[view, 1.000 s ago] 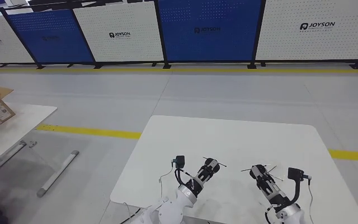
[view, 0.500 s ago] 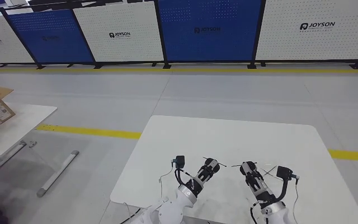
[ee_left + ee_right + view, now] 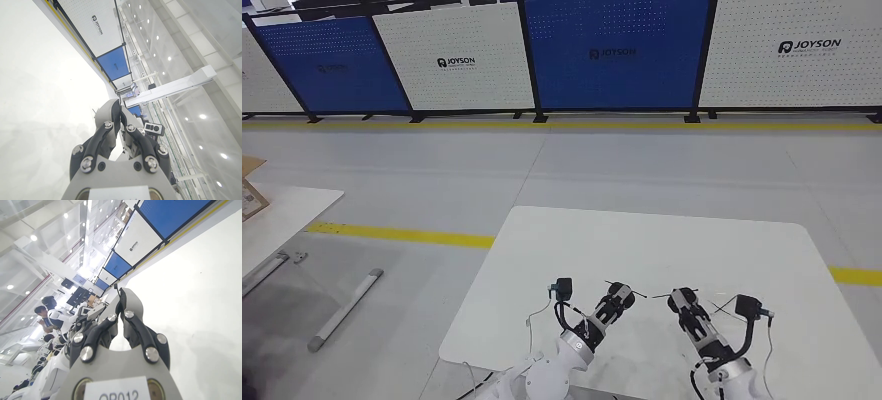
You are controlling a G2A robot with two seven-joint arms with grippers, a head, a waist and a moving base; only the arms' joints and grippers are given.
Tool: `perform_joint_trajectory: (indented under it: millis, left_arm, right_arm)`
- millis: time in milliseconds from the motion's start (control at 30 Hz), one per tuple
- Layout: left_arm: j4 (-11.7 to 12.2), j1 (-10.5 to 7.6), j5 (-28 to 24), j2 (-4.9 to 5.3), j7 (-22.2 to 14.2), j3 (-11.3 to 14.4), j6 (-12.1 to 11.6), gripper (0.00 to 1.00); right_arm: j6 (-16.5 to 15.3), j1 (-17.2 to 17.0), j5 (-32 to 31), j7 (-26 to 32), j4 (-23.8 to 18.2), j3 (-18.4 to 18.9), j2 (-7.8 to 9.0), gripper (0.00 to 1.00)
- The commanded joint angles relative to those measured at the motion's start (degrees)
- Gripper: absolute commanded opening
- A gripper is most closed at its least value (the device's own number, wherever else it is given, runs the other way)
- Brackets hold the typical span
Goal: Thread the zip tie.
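The right gripper (image 3: 119, 294) is clamped on the zip tie (image 3: 115, 287). The tie's black head pokes out just past the fingertips, and the strap runs down between the pads. The left gripper (image 3: 119, 106) is pressed closed as well, with a thin dark strand jutting out beside its fingertips. In the top view both grippers sit near each other over the near part of the white counter (image 3: 662, 240). Hair-thin black lines cross each one, too fine to tell whether they are one tie.
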Motion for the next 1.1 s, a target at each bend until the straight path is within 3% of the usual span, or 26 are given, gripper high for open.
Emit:
perform_joint_trajectory:
  millis: [0, 400, 733, 1067]
  left_arm:
    - [0.0, 0.00, 0.0, 0.00, 0.0, 0.0, 0.0, 0.00]
    - [0.0, 0.00, 0.0, 0.00, 0.0, 0.0, 0.0, 0.00]
    - [0.0, 0.00, 0.0, 0.00, 0.0, 0.0, 0.0, 0.00]
    - [0.0, 0.00, 0.0, 0.00, 0.0, 0.0, 0.0, 0.00]
  right_arm:
    - [0.5, 0.6, 0.1, 0.5, 0.3, -0.5, -0.15, 0.00]
    - [1.4, 1.5, 0.1, 1.1, 0.7, -1.1, -0.40, 0.00]
    - [-0.9, -0.2, 0.8, 0.9, 0.1, 0.4, -0.44, 0.00]
    - [1.1, 1.1, 0.1, 1.2, 1.0, -0.6, -0.96, 0.00]
